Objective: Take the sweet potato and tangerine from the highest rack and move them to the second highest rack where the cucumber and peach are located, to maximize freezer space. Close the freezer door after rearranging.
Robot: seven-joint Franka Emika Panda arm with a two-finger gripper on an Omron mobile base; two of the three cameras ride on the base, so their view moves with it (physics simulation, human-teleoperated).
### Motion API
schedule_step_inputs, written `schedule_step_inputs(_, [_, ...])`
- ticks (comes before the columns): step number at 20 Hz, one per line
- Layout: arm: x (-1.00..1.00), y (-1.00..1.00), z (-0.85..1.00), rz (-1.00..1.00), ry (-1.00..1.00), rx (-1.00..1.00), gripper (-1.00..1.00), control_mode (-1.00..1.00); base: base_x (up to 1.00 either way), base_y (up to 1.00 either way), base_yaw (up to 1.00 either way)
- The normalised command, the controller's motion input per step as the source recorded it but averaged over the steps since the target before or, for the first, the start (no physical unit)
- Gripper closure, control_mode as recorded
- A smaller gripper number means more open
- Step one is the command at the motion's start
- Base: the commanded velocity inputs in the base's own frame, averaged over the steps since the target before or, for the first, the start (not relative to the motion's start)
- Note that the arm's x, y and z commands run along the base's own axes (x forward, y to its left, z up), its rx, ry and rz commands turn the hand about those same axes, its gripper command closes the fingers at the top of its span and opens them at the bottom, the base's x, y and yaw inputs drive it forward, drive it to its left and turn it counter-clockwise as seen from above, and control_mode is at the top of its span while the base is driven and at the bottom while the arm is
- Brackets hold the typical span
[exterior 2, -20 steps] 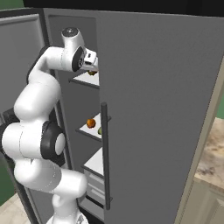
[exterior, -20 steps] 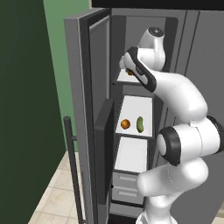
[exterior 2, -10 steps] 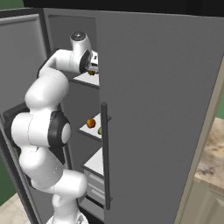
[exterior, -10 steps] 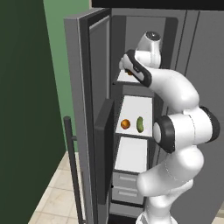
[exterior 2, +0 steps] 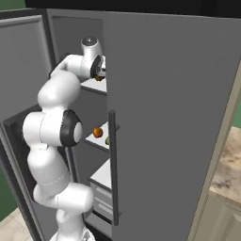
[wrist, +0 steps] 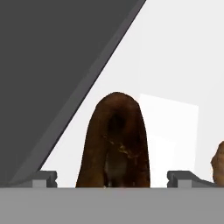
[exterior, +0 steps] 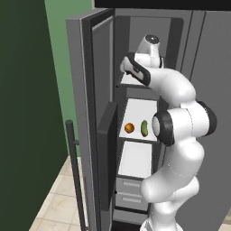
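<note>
In the hand view the dark brown sweet potato [wrist: 116,140] lies end-on on the white highest rack [wrist: 175,65]. My gripper [wrist: 113,178] is open around it, one fingertip [wrist: 44,178] on each side with a small gap to the skin. The tangerine [wrist: 218,164] peeks in at the right edge. From the left base view my hand [exterior: 135,70] reaches over the highest rack [exterior: 128,82] inside the freezer [exterior: 149,27]. Below, the peach [exterior: 129,128] and the green cucumber [exterior: 144,128] lie on the second highest rack [exterior: 140,108]. The freezer door [exterior: 88,90] stands open.
A grey side wall [wrist: 52,65] runs close on the left of the hand view. The wider grey door [exterior 2: 164,117] with its dark handle [exterior 2: 113,169] hides the freezer's right part. A lower white shelf [exterior: 135,158] and grey drawers [exterior: 131,191] sit below.
The arm has stretched deeper into the freezer, carrying the hand further in over the top shelf. The gripper has stayed open.
</note>
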Motion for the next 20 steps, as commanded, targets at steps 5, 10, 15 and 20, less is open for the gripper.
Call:
schedule_step_inputs(5, [0.37, 0.00, -0.12, 0.00, 0.09, 0.00, -1.00, -1.00, 0.00, 0.00, 0.00])
schedule_step_inputs(10, [0.08, 0.00, -0.18, 0.00, 0.04, -0.04, -1.00, -1.00, 0.00, 0.00, 0.00])
schedule_step_inputs(15, [0.01, 0.00, -0.31, 0.00, 0.00, -0.07, 1.00, -1.00, 0.00, 0.00, 0.00])
schedule_step_inputs(20, [0.00, 0.00, -0.37, 0.00, -0.05, -0.06, 1.00, -1.00, 0.00, 0.00, 0.00])
